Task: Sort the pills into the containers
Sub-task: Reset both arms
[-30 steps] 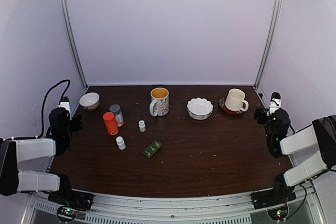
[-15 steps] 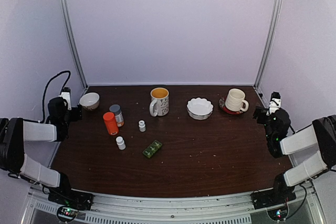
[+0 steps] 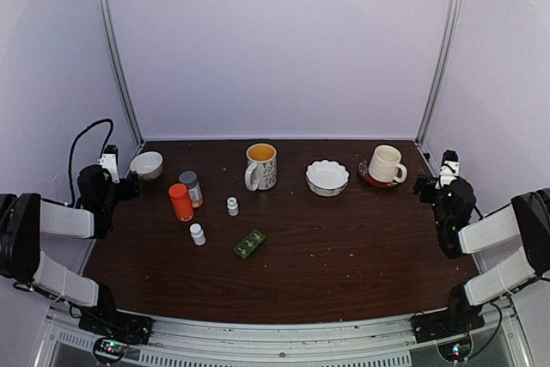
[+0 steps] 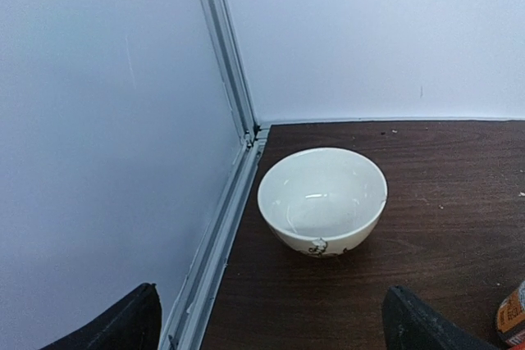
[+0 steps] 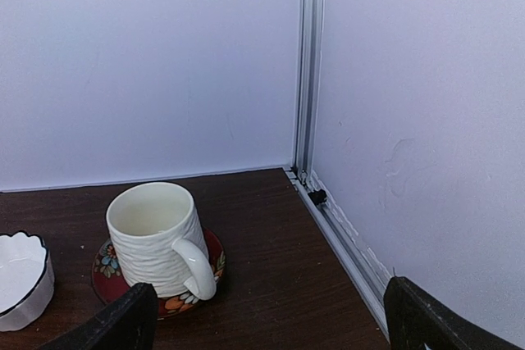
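From above, the flat dark-green pill box (image 3: 249, 243) lies on the dark wooden table (image 3: 344, 264), well right of the left gripper (image 3: 129, 185) and well left of the right gripper (image 3: 422, 185); white walls surround. Left wrist: fingers (image 4: 123, 321) spread wide, an empty white bowl (image 4: 322, 200) ahead. Right wrist: fingers (image 5: 123, 321) spread wide, an empty cream mug (image 5: 156, 239) ahead on a saucer (image 5: 107, 272).

You had the left arm (image 3: 60, 219) folded back at the far left, forearm lying nearly level and reaching away from its base. Your left tool (image 3: 125, 186) pointed toward the far left corner, jaws spread wide and holding nothing, with both dark fingertips (image 4: 123, 325) low in its wrist view. The right arm (image 3: 491, 229) was folded likewise at the far right. Your right tool (image 3: 423, 185) faced the far right corner, jaws wide apart and empty.
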Robot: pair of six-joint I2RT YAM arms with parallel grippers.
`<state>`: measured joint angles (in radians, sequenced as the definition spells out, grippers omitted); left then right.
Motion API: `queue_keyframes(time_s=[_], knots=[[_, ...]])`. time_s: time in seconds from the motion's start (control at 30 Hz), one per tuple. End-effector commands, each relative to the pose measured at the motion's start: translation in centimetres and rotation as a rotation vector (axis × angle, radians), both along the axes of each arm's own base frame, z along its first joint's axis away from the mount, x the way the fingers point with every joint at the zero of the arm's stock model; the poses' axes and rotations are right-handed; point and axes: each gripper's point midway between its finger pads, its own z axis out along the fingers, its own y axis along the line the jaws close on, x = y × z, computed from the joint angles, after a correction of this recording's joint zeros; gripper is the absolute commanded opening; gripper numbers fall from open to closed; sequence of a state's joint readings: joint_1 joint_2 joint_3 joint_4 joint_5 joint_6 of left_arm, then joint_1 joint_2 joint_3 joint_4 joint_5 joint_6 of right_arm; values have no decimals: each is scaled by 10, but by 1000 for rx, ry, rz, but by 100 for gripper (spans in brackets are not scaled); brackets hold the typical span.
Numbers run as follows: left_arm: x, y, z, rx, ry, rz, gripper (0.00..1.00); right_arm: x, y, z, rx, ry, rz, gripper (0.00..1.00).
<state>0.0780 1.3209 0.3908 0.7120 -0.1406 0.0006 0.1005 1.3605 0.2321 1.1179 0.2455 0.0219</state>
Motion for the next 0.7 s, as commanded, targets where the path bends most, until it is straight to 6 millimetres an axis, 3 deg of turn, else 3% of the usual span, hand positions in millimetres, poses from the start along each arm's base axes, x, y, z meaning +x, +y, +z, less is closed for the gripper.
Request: queue_keyframes(time_s=[0.0,0.23,0.37,0.5,0.67], knots=[[13,-11,11,-21,-87,-75,98,3,3,8,-5,-24,15,100],[7,-17,3,6,-109,-90,98,2,4,7,-6,-22,15,100],[2,-7,9,11,-145,-26,98,3,4,7,-5,-23,16,100],[8,-21,5,22,-113,-109,98,3,4,8,-5,-24,16,100],[8,-22,6,22,-117,-113,97,3,4,7,-6,-23,16,100]])
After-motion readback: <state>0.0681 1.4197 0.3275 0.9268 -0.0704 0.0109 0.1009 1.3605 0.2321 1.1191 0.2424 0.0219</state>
